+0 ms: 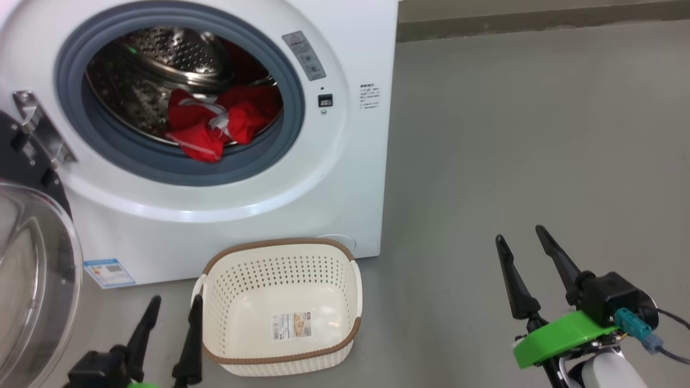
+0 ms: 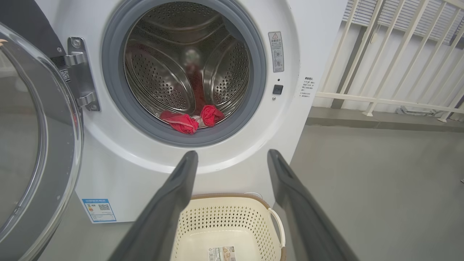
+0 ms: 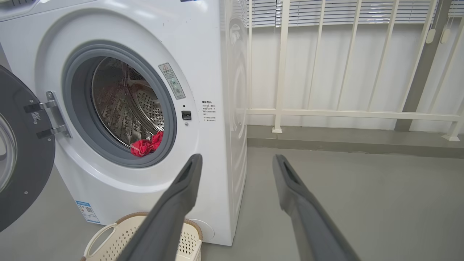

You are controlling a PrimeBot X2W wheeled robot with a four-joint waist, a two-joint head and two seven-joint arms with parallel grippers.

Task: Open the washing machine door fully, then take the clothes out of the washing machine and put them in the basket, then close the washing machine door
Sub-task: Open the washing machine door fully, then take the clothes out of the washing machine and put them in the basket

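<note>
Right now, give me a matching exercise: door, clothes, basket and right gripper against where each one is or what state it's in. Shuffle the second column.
Things
1. washing machine door
2. clothes
3. basket
4. right gripper

Places or states
A. open, holding nothing, off to the basket's right
B. heaped in the drum, at its front lip
C. swung open at the left of the washing machine
D. on the floor just in front of the washing machine, with only a paper label inside

Pairs: 1-C, 2-B, 3-D, 4-A
</note>
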